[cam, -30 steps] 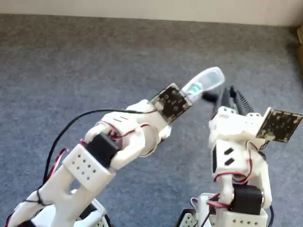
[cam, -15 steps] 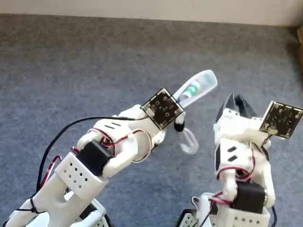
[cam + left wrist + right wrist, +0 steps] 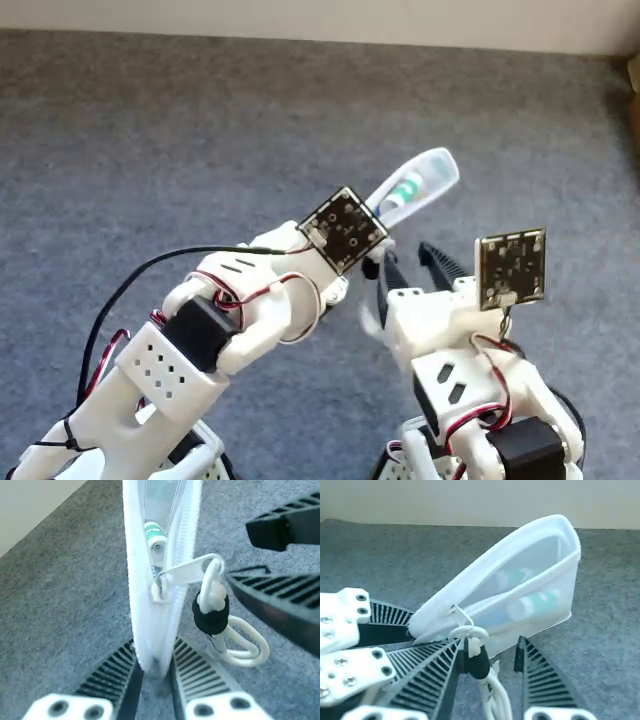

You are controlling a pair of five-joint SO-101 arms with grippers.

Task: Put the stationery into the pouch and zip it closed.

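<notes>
Judging by the pens [image 3: 530, 605] showing through the pouch [image 3: 420, 185], you have the filling done, and the zip is what remains. The slider [image 3: 159, 587] sits at the end nearest the left gripper [image 3: 152, 667], whose jaws are pressed onto that end of the pouch, holding it up off the carpet [image 3: 150, 130]. The teeth beyond the slider look parted, so the whole run needs closing. Your right gripper [image 3: 490, 650] is spread, straddling the pull cord [image 3: 235, 640] without pinching it. The two grippers sit close together, so room is tight there. The pouch's far tip hangs free over open carpet, giving the pull room that way.
</notes>
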